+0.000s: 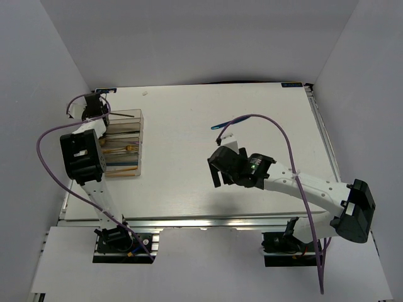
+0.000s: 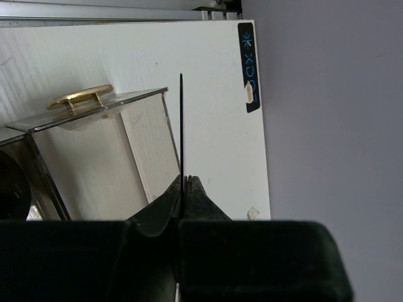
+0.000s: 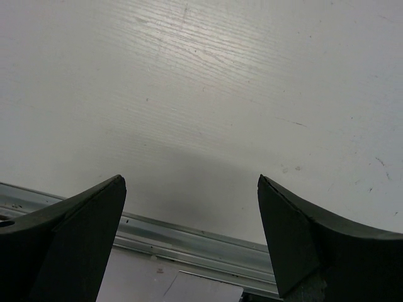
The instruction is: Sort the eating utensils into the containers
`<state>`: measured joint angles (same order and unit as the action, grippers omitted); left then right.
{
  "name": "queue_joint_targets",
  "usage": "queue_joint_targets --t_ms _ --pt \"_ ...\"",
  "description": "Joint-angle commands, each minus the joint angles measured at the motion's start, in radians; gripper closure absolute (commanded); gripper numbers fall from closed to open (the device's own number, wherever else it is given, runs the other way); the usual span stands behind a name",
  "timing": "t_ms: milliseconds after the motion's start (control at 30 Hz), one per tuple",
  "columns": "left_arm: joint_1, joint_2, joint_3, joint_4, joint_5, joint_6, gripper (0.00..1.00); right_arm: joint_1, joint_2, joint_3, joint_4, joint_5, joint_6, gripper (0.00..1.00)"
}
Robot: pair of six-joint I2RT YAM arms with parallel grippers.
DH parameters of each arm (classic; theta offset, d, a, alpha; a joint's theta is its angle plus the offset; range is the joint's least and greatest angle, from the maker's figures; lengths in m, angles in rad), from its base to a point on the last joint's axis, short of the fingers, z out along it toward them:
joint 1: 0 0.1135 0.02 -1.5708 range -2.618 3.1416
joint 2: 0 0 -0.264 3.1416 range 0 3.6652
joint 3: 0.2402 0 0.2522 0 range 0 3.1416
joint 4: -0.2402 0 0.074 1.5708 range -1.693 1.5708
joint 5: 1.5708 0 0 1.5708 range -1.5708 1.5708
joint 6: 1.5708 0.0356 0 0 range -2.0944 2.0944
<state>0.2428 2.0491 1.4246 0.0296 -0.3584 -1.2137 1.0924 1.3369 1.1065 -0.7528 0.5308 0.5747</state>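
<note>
The clear brownish organiser (image 1: 124, 146) stands at the table's left, with gold and orange utensils (image 1: 123, 150) lying in its compartments. My left gripper (image 1: 96, 111) is at the organiser's far left corner. In the left wrist view it (image 2: 183, 184) is shut on a thin dark utensil (image 2: 181, 126), seen edge-on and sticking straight out past the organiser's wall (image 2: 148, 145). A gold handle is fixed to the organiser's outer wall. A blue knife (image 1: 220, 126) lies mid-table, partly under the purple cable. My right gripper (image 1: 220, 178) (image 3: 192, 182) is open and empty over bare table.
The purple cable (image 1: 277, 126) arcs over the right half of the table. A metal rail (image 3: 189, 236) runs along the table's near edge, just beyond my right fingertips. Grey walls close in the left, back and right sides.
</note>
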Motion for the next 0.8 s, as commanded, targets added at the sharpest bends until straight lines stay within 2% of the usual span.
queue_joint_targets --t_ms 0,100,133,233,267,367,533,567,600,767 --pt "0.001 -0.003 0.034 0.033 -0.005 -0.009 0.86 -0.009 -0.010 0.061 0.020 0.009 -0.012 0.11" --pt "0.001 0.003 0.023 0.046 -0.005 -0.006 0.78 -0.012 -0.005 0.067 0.014 0.015 -0.018 0.11" --pt "0.001 0.003 0.022 0.047 -0.004 -0.006 0.66 -0.014 -0.004 0.069 0.013 0.015 -0.019 0.11" --pt "0.001 0.005 0.020 0.065 0.013 -0.007 0.50 -0.017 -0.015 0.062 0.017 0.020 -0.018 0.11" --pt "0.001 0.006 0.023 0.069 0.019 -0.010 0.42 -0.017 -0.019 0.059 0.021 0.020 -0.018 0.11" --pt "-0.002 0.008 0.034 0.062 0.036 -0.020 0.33 -0.025 -0.036 0.052 0.026 0.018 -0.015 0.11" --pt "0.000 -0.049 0.031 0.059 0.056 -0.009 0.25 -0.040 -0.048 0.041 0.032 0.015 -0.013 0.11" --pt "0.000 -0.059 0.037 0.041 0.056 -0.001 0.06 -0.042 -0.048 0.039 0.032 0.014 -0.013 0.11" --pt "0.000 -0.069 0.046 0.023 0.056 0.002 0.02 -0.046 -0.045 0.041 0.032 0.014 -0.015 0.11" --pt "0.000 -0.101 0.157 -0.144 0.071 0.054 0.02 -0.083 -0.048 0.050 0.035 -0.003 -0.006 0.10"
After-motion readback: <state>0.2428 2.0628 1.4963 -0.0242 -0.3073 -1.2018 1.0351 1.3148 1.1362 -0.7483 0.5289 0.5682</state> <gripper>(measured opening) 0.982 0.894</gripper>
